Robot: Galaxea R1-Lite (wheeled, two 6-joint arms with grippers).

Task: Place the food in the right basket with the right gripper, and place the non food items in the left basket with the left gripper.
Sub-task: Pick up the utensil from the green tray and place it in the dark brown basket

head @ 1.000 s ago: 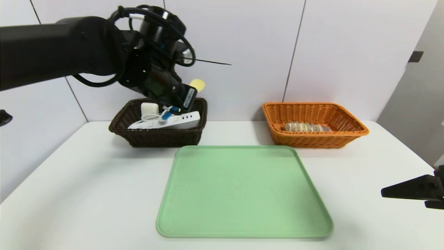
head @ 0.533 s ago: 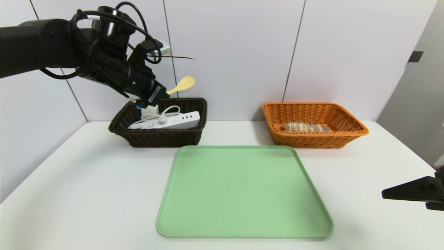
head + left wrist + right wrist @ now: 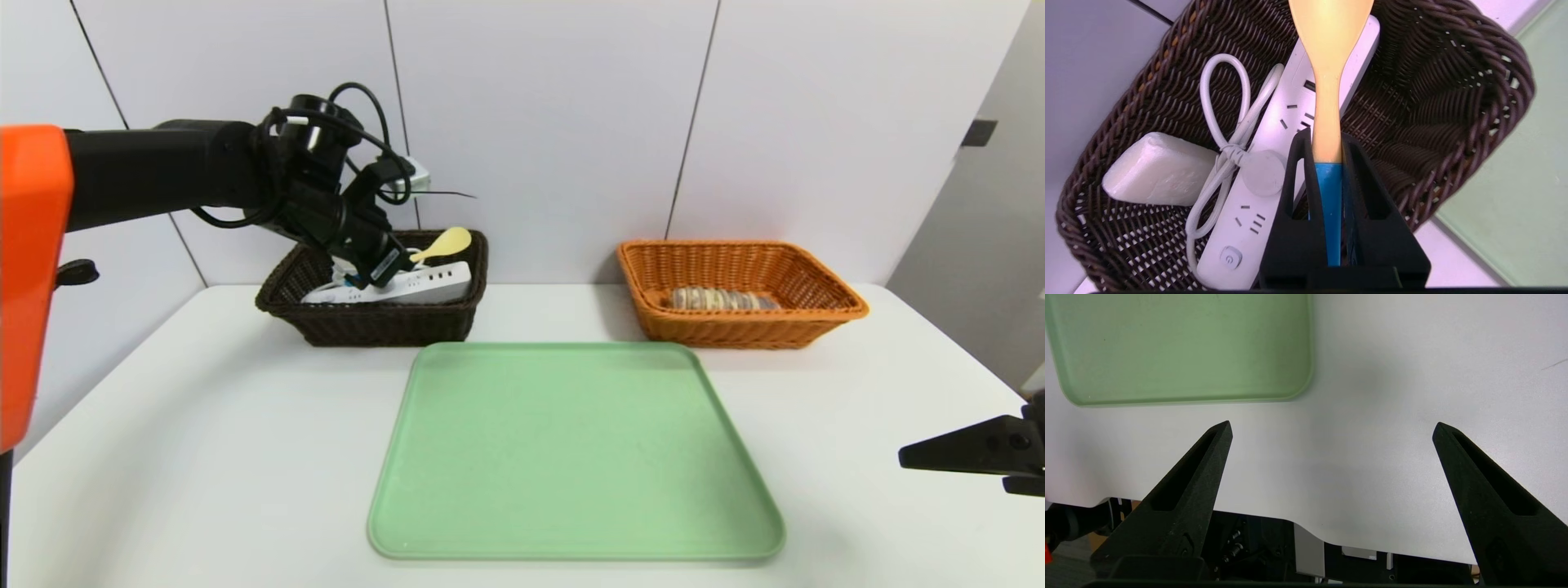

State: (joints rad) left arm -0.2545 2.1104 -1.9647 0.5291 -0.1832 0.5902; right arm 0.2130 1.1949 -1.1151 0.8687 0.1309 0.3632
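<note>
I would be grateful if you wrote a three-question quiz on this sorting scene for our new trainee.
1. Multiple choice: what does the left gripper hold? (a) the power strip; (b) the spoon; (c) the white block.
2. True or false: the striped loaf lies in the dark brown wicker basket.
3. Fill in the blank: the right gripper is over the white table, and its jaws stand ____.

Key: 1. b; 2. false, it lies in the orange wicker basket; 3. open.
</note>
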